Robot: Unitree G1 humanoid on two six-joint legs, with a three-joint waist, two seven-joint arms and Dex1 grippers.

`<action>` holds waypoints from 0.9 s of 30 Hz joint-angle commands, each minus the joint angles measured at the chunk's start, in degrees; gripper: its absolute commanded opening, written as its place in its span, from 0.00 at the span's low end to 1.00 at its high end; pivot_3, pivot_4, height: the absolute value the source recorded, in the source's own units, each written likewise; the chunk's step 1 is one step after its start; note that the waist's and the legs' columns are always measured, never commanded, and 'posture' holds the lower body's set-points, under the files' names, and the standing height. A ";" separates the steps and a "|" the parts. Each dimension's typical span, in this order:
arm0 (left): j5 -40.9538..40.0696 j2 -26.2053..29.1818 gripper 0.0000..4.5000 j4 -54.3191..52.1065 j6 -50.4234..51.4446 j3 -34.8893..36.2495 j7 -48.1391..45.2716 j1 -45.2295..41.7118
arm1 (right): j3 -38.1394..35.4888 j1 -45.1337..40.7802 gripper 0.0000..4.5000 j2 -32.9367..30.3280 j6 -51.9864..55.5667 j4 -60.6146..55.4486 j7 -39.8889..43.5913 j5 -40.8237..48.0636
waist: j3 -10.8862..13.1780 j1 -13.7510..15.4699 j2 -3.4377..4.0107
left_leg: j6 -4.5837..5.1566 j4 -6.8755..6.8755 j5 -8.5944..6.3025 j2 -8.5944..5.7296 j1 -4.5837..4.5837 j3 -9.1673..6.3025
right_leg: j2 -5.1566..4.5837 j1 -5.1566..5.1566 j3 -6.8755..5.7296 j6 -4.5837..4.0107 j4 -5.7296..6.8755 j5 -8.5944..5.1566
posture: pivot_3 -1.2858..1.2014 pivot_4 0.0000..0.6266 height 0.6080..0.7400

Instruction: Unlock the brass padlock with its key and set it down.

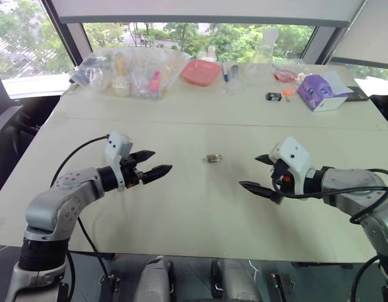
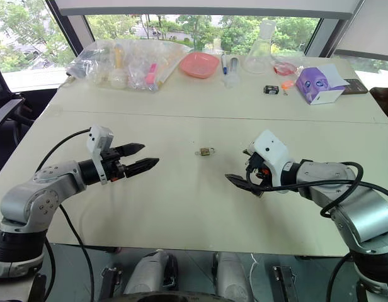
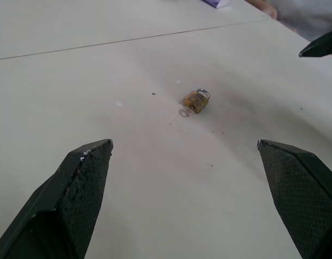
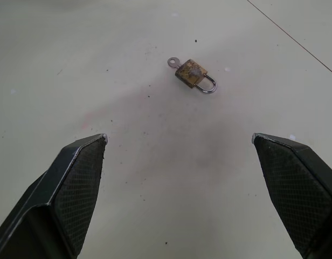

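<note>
The brass padlock (image 1: pixel 213 158) lies flat on the cream table (image 1: pixel 181 207), midway between my two grippers; its silvery shackle (image 4: pixel 208 86) looks closed. A small silvery key (image 4: pixel 172 62) sticks out of the padlock's (image 4: pixel 191 72) body at the end opposite the shackle. My left gripper (image 1: pixel 150 163) hovers open to the left of the padlock, pointing toward it. To the right of it, my right gripper (image 1: pixel 259 172) is open too, tilted down toward the table. Both are apart from the padlock (image 3: pixel 195 101) and hold nothing.
Along the far edge stand clear plastic bags (image 1: pixel 128 70), a pink dish (image 1: pixel 201 72), a glass flask (image 1: pixel 261 61), a small black-and-white object (image 1: pixel 273 96) and a purple box (image 1: pixel 322 92). A seam (image 1: pixel 213 123) crosses the table behind the padlock.
</note>
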 commanded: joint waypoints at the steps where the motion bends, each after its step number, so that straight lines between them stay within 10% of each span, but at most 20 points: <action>1: -0.58 -0.32 0.99 -0.38 -1.50 0.62 -0.37 -1.28 | -0.71 0.18 1.00 0.08 -1.16 -1.86 -0.70 -0.18 | 0.00 0.01 0.00 | 0.00 0.00 0.00 0.00 0.00 0.00 | 0.00 0.00 0.00 0.00 0.00 0.00 | 0.52 0.24 0.94; 27: 2.11 7.07 0.99 6.31 -3.53 -4.04 -12.12 -7.70 | 8.62 -9.88 1.00 -2.57 -6.15 6.31 3.53 -5.84 | 0.01 -0.33 -0.01 | 0.00 0.02 0.00 -0.01 0.01 0.04 | 0.02 -0.02 0.00 0.00 0.02 0.00 | 0.52 0.24 0.94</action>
